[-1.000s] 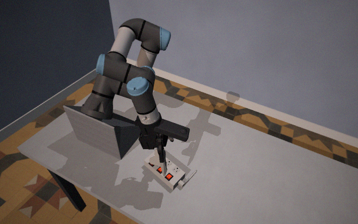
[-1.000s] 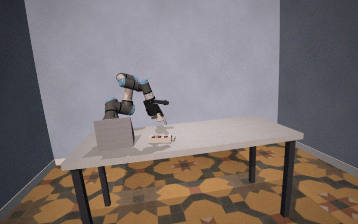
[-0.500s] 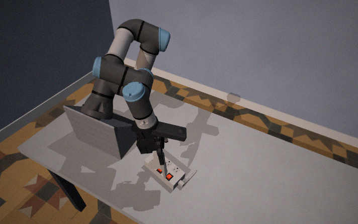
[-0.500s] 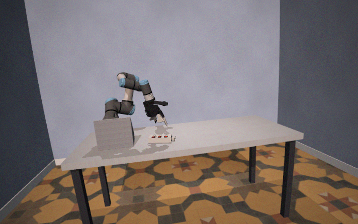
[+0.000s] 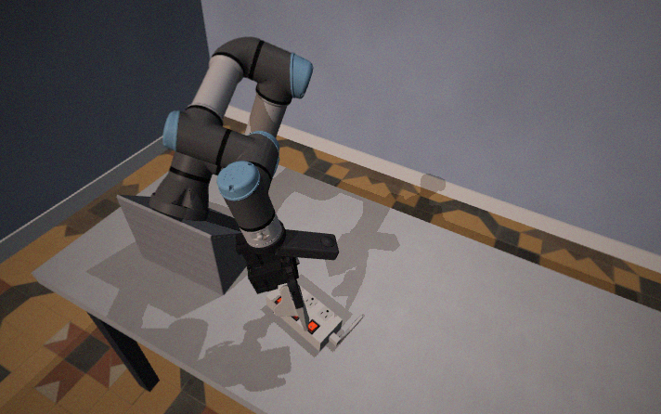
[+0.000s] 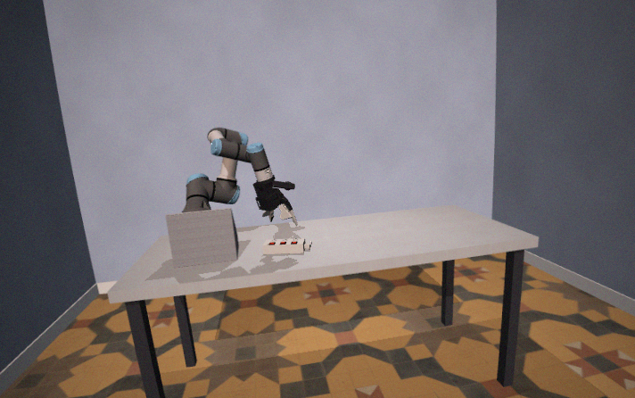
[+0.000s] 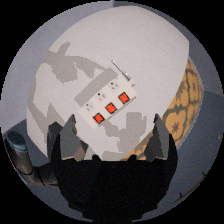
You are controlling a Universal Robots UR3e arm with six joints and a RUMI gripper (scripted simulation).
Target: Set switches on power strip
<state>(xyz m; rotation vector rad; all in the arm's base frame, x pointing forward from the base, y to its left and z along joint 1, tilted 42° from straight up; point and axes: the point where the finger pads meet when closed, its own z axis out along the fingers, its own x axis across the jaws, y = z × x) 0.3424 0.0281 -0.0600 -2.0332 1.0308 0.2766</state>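
The white power strip lies flat on the table with its sockets and three red switches facing up. Its short cable stub sticks out at one end. The switch nearest the cable, the middle switch and the farthest switch all show red; I cannot tell their positions. My gripper is open and empty. It hangs a little above the strip, fingers pointing down, with the strip between the fingertips in the wrist view.
The arm stands on a grey block at the table's left end, close behind the strip. The table's front edge runs near the strip. The grey table top stretches far to the right.
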